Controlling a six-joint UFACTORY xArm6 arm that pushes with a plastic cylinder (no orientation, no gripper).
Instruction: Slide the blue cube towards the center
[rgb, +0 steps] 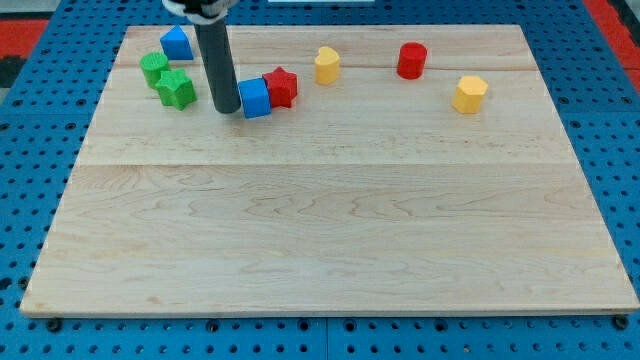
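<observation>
The blue cube (255, 98) sits on the wooden board (330, 230) in its upper left part. It touches a red star block (282, 87) on its right. My dark rod comes down from the view's top, and my tip (226, 108) rests on the board right against the cube's left side.
A blue block with a pointed top (176, 42) sits at the top left. A green block (154, 68) and a green star (177, 89) lie left of my tip. A yellow heart-like block (327, 65), a red cylinder (411, 61) and a yellow hexagonal block (469, 94) lie along the top right.
</observation>
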